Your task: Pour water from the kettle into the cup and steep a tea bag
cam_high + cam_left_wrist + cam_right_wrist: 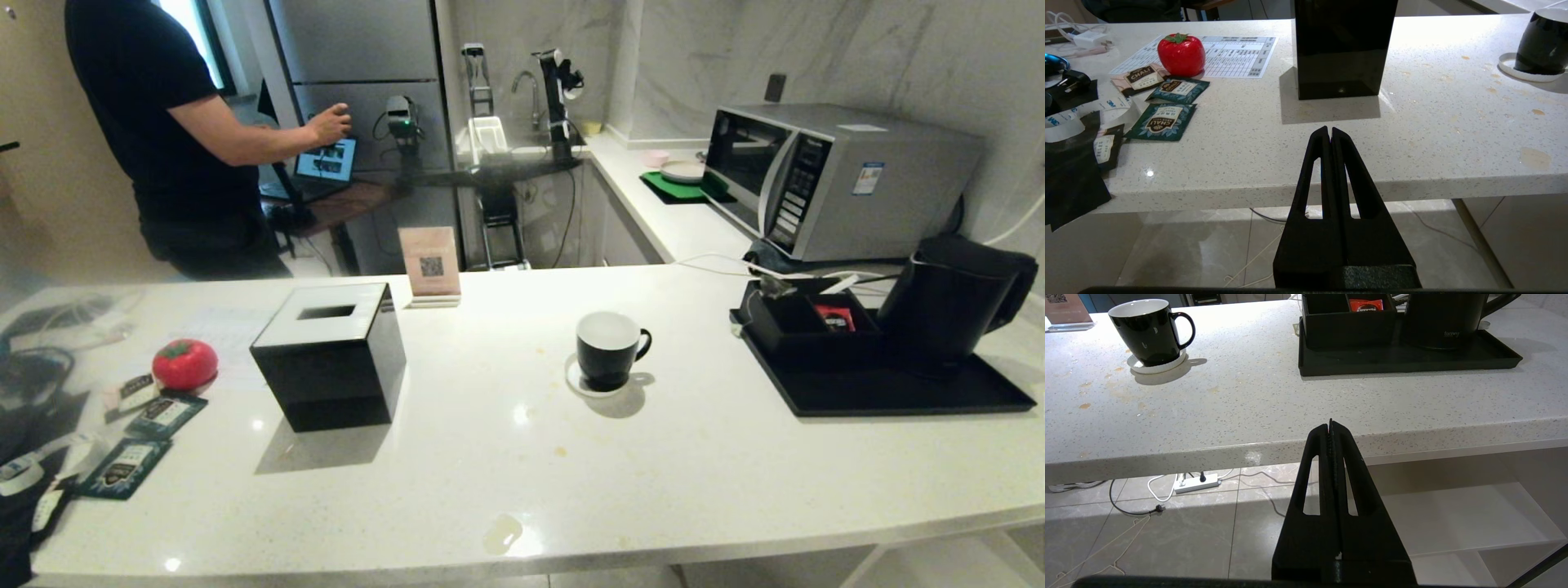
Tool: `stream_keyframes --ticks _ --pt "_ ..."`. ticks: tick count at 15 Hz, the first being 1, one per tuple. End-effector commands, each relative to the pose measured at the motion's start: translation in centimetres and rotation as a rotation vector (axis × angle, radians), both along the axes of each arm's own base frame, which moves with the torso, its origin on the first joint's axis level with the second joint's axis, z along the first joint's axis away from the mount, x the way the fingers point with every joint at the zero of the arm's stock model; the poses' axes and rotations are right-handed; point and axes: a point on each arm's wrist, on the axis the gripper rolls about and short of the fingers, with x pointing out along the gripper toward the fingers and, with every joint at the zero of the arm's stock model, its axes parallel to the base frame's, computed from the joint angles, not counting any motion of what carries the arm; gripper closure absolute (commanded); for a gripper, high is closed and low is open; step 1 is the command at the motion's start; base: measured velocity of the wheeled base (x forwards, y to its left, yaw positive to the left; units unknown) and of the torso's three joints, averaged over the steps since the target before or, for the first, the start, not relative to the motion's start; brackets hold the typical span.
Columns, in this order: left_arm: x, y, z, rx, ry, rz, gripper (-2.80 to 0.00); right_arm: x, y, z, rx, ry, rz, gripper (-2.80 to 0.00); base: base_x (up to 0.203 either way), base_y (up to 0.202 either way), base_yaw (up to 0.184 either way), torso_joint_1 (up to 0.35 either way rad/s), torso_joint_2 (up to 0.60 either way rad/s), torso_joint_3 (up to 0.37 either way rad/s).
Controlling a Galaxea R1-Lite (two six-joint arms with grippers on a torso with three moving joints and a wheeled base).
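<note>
- Overhead, a pale speckled stone worktop (506, 457) runs across the scene, marked with small tan stains near the cup; behind it lies a kitchen with a microwave (824, 175) at far right, a sink and a tall grey fridge.
- Far left, a person (163, 122) in black reaches toward a laptop.
- Centre of the worktop: the cup (608, 347), black outside, white inside, upright on a white coaster (575, 380), handle to the right.
- Right of it, well apart, the kettle (947, 302), matte black and tapered with a big loop handle, stands on a black tray (898, 396) beside a black box holding a red packet.
- Left of the cup sits a black tissue box (331, 355); farther left a red tomato-shaped object (185, 363) and tea packets (163, 415).
- Only the wrist views show the arms: the left hand (1329, 131) and the right hand (1330, 424) each hang off the near edge, fingers clenched together on nothing.
- The left wrist view shows a printed sheet (1237, 55) behind the tomato; the right wrist view alone shows a power strip (1196, 484) on the floor.
</note>
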Motion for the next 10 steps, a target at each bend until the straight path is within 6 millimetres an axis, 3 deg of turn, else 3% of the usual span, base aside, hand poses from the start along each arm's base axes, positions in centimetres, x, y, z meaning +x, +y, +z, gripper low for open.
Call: stream_keyframes --ticks 1,7,10 --pt "0.01 0.0 0.0 0.0 0.002 0.001 0.0 0.0 0.0 0.0 0.0 0.0 0.0 0.0 0.0 0.0 0.0 0.0 0.0 0.0" --pt "0.01 0.0 0.0 0.001 0.002 0.001 0.0 0.0 0.0 0.0 0.0 0.0 0.0 0.0 0.0 0.0 0.0 0.0 0.0 0.0" --pt "0.01 0.0 0.0 0.001 0.002 0.001 0.0 0.0 0.0 0.0 0.0 0.0 0.0 0.0 0.002 -0.144 0.003 0.011 0.0 0.003"
